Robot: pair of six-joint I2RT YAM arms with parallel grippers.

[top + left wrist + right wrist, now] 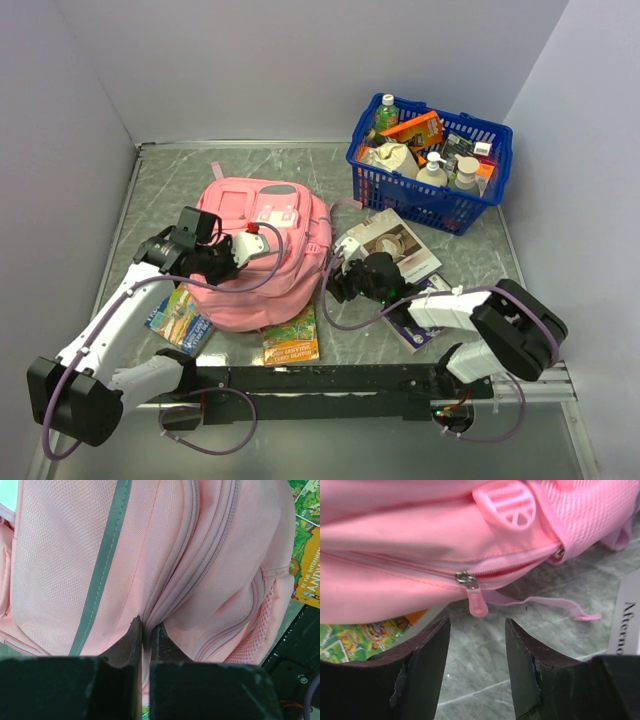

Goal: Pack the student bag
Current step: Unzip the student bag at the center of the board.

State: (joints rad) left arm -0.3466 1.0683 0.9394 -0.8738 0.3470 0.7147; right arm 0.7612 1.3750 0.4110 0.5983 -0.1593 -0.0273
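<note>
Nearest you, an orange picture book [291,340] lies at the student bag's [285,280] near edge, its far end tucked under the fabric. A second colourful book [180,320] pokes out at the bag's near left corner, beneath your left arm.

The bag itself lies flat on the grey marbled table [250,170], about midway between your two arms, pockets facing up.

Your left gripper [147,625] is on the bag's left side. Its jaws are together, pinching a gathered fold of pink fabric beside a zip seam.

Your right gripper [476,621] sits low at the bag's right side with its jaws apart and nothing between them. The pink zipper pull [478,605] hangs from its metal slider [466,579] just ahead of the gap, touching neither finger. A thin pink strap [545,602] trails on the table to the right of that pull.

Just right of the bag, past your right gripper, a closed book [395,243] lies flat.

Farther off, beyond the bag's far right corner and well apart from it, a blue plastic basket [420,200] holds bottles and boxes.
</note>
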